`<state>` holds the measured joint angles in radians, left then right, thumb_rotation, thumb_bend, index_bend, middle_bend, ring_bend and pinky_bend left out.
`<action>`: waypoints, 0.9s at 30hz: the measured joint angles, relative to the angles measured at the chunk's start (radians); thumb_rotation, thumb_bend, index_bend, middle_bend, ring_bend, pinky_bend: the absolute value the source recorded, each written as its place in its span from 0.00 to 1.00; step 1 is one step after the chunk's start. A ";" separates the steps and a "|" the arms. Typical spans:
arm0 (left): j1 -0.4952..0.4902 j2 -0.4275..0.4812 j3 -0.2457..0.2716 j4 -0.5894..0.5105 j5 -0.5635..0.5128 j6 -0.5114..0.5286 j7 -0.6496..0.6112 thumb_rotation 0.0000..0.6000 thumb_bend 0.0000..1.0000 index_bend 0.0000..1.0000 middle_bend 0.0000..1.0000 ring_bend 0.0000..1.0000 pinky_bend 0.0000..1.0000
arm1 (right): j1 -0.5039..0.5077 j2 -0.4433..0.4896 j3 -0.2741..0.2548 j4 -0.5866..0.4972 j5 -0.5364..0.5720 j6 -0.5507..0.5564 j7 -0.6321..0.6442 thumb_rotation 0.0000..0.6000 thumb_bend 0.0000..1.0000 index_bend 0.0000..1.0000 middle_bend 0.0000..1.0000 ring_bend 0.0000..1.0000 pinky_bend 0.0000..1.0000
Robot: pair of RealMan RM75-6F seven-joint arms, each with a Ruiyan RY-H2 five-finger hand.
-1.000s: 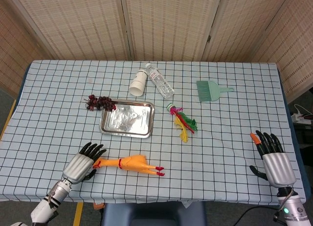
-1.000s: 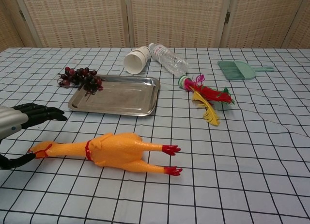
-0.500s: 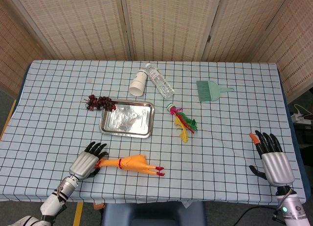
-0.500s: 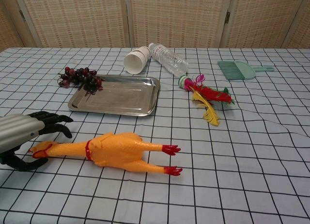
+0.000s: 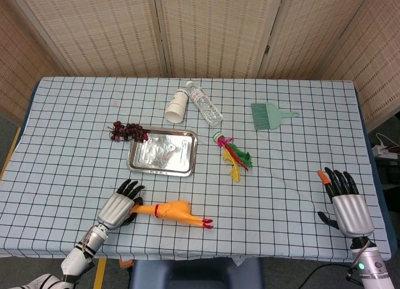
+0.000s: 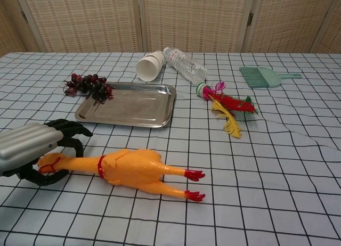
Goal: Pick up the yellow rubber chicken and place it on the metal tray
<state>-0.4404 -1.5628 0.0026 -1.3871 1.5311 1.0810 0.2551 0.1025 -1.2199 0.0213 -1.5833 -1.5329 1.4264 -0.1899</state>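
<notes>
The rubber chicken's (image 6: 128, 167) head is loosely ringed by the left hand's (image 6: 33, 150) curled fingers (image 6: 72, 128) — no firm hold is evident — on the checked tablecloth (image 5: 300, 157); bamboo screens (image 5: 206, 32) are seen behind.

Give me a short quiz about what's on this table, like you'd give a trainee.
1. True or false: the rubber chicken already lies on the metal tray.
2. Which hand is at the chicken's head? A) left hand B) right hand
3. What dark fruit rests at the tray's far left corner?

Key: 1. False; it lies on the tablecloth, in front of the tray. 2. A; its fingers curl around the head, while the right hand stays open at the table's edge. 3. A bunch of grapes.
</notes>
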 measured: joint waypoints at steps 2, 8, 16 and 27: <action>0.001 -0.012 0.000 0.011 0.004 0.014 -0.003 1.00 0.57 0.66 0.28 0.16 0.13 | 0.000 0.002 0.000 -0.002 0.000 -0.001 0.001 1.00 0.12 0.00 0.00 0.00 0.00; 0.001 -0.030 0.006 0.040 0.013 0.031 -0.012 1.00 0.72 0.78 0.49 0.29 0.28 | 0.000 0.007 -0.002 -0.006 0.001 -0.002 0.004 1.00 0.12 0.00 0.00 0.00 0.00; 0.010 -0.030 0.012 0.038 0.029 0.069 -0.131 1.00 0.81 0.82 0.62 0.41 0.48 | 0.005 0.007 -0.017 -0.013 -0.018 -0.015 0.022 1.00 0.12 0.00 0.00 0.00 0.00; 0.005 0.001 0.043 0.025 0.100 0.117 -0.452 1.00 0.82 0.83 0.63 0.44 0.51 | 0.050 0.027 -0.046 -0.078 -0.045 -0.112 0.096 1.00 0.12 0.00 0.00 0.00 0.00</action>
<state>-0.4355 -1.5617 0.0454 -1.3617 1.6309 1.1978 -0.1964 0.1525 -1.1924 -0.0247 -1.6608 -1.5784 1.3141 -0.0938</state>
